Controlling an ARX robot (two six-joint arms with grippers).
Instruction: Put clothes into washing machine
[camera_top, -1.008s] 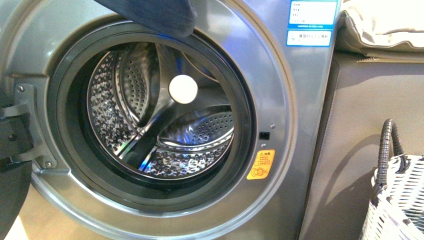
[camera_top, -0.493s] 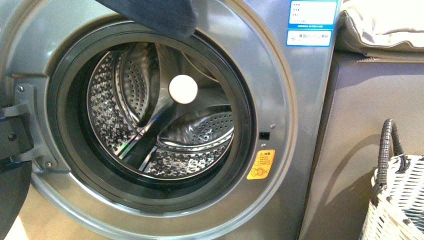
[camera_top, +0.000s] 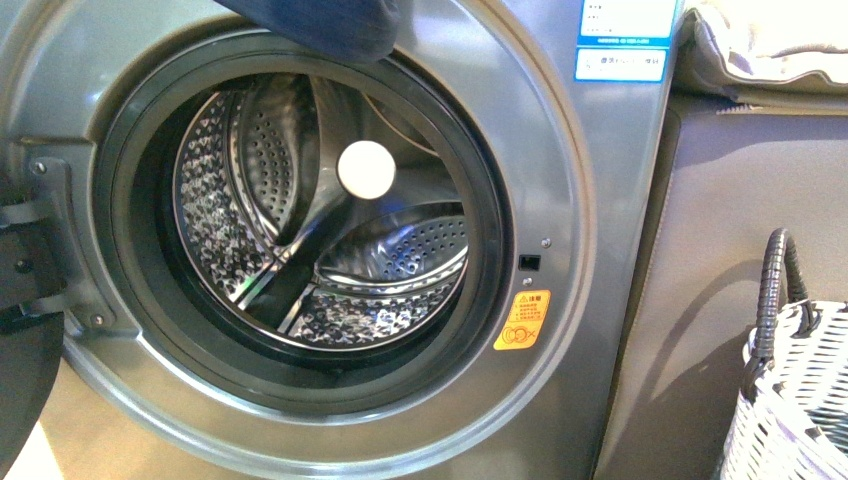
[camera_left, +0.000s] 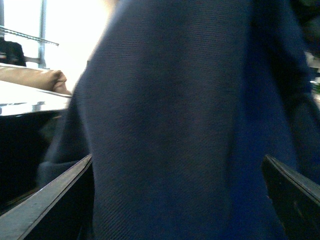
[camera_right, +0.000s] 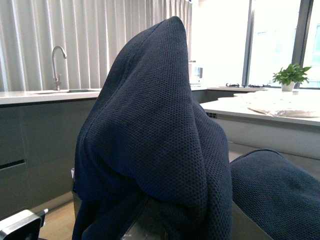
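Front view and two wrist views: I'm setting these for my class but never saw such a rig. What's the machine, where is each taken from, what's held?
This is a robot with two arms, each ending in a gripper. The front view comes from a camera on its body: it faces an open washing machine, its drum bare of laundry, a white woven basket at the right. The clothes, a dark navy garment, hang at the top edge. The other pictures come from cameras on the wrists. In the left wrist view the left gripper has its fingers wide apart, the garment between them. In the right wrist view the garment drapes over and hides the right gripper.
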